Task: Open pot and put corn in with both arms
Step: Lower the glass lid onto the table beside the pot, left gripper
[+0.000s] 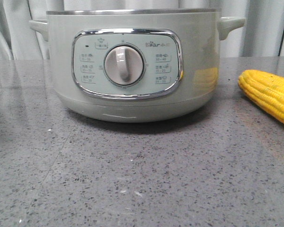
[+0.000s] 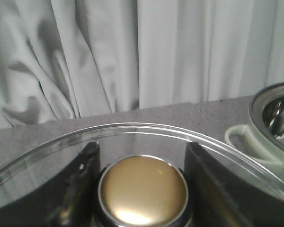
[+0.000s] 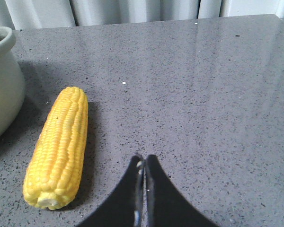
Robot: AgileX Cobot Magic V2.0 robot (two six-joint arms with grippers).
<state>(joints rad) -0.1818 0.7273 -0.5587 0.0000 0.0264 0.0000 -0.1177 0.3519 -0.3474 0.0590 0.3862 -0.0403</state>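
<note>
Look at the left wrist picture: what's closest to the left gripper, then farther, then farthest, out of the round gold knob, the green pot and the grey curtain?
1. Round gold knob of the clear glass lid: sits between the left gripper fingers.
2. Pale green pot: off to one side, lid off.
3. Grey curtain: behind the table's far edge.

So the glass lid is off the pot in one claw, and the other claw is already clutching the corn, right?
Not quite. The right gripper is shut on nothing; the corn lies untouched on the table beside it, as the right wrist view shows. The lid is indeed off the pot, its knob between the left gripper's fingers.
</note>
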